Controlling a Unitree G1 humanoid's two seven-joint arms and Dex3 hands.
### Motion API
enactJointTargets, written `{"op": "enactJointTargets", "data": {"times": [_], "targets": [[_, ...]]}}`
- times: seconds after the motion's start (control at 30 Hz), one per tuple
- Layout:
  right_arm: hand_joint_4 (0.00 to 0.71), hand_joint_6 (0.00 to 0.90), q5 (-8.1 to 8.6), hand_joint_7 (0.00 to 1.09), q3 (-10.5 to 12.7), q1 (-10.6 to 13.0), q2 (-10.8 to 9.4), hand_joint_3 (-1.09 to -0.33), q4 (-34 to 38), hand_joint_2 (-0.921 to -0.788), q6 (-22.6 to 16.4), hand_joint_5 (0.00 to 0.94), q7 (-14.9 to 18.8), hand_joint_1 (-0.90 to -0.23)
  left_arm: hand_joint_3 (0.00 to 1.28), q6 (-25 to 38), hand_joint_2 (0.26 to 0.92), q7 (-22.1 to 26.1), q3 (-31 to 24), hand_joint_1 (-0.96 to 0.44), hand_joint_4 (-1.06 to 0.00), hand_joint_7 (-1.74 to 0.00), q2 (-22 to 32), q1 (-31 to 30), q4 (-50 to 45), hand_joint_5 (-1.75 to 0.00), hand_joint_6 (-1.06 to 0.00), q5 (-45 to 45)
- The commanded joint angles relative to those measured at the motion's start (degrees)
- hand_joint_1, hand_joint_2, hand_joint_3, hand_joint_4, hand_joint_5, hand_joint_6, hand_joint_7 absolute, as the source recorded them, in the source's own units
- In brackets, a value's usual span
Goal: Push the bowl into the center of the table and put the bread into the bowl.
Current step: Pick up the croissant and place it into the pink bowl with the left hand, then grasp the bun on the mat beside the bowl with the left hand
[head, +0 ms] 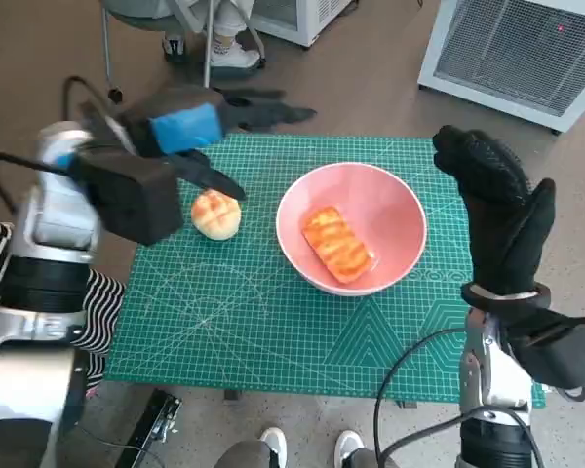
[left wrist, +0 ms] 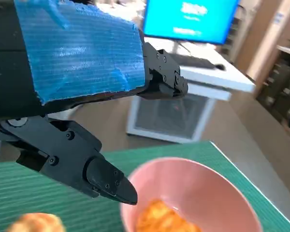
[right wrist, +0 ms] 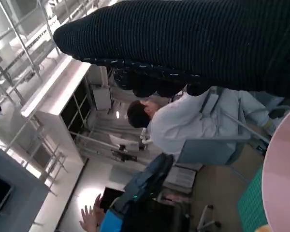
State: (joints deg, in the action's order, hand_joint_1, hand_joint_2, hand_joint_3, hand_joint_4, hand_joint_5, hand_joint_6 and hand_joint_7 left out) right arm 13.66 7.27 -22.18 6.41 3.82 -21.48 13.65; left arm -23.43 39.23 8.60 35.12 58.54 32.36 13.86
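A pink bowl (head: 351,229) sits near the middle of the green cutting mat (head: 234,322), with a flat toasted slice of bread (head: 338,244) inside it. A round bread roll (head: 215,214) lies on the mat just left of the bowl. My left hand (head: 200,125) hovers above the mat's far left part, fingers spread and holding nothing; one black finger reaches toward the roll. The left wrist view shows the bowl (left wrist: 203,188), the slice of bread (left wrist: 162,217) and the roll's edge (left wrist: 36,223). My right hand (head: 497,195) is raised open at the bowl's right side, apart from it.
A white appliance with a grille (head: 526,49) stands on the floor beyond the table's far right. A person's feet (head: 219,51) and a chair leg are beyond the far edge. A seated person (right wrist: 183,123) shows in the right wrist view. Striped cloth (head: 102,302) lies left.
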Motion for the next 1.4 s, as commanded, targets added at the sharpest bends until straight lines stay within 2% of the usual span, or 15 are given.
{"op": "enactJointTargets", "data": {"times": [0.03,0.43,0.63,1.4], "targets": [[0.191,0.122,1.28,0.4,0.1,-0.2,0.2,-0.662,1.4,-0.921,0.9,0.0,1.3,-0.727,0.0,-0.2,0.799,-1.7,-0.2,-0.31,-0.16,-0.03,1.6,0.2,3.7,-0.01,-0.31,1.2],[0.198,0.126,1.76,0.4,0.3,-0.8,0.5,-0.662,2.0,-0.921,1.3,0.003,1.9,-0.729,0.0,0.5,0.791,-3.8,2.2,-0.22,-0.16,-0.03,2.3,2.4,12.9,0.0,-0.31,5.4],[0.198,0.127,1.93,0.4,0.4,-0.8,0.7,-0.663,2.1,-0.921,1.1,0.003,2.2,-0.725,0.0,-0.6,0.795,-5.0,4.0,-0.23,-0.16,-0.02,1.9,4.1,18.7,0.0,-0.31,7.7],[0.198,0.125,1.71,0.4,0.7,-0.4,1.0,-0.664,2.0,-0.921,0.9,0.001,2.5,-0.717,0.0,5.1,0.778,-10.3,12.0,-0.24,-0.14,0.0,-3.6,9.0,37.3,0.0,-0.3,15.8]]}}
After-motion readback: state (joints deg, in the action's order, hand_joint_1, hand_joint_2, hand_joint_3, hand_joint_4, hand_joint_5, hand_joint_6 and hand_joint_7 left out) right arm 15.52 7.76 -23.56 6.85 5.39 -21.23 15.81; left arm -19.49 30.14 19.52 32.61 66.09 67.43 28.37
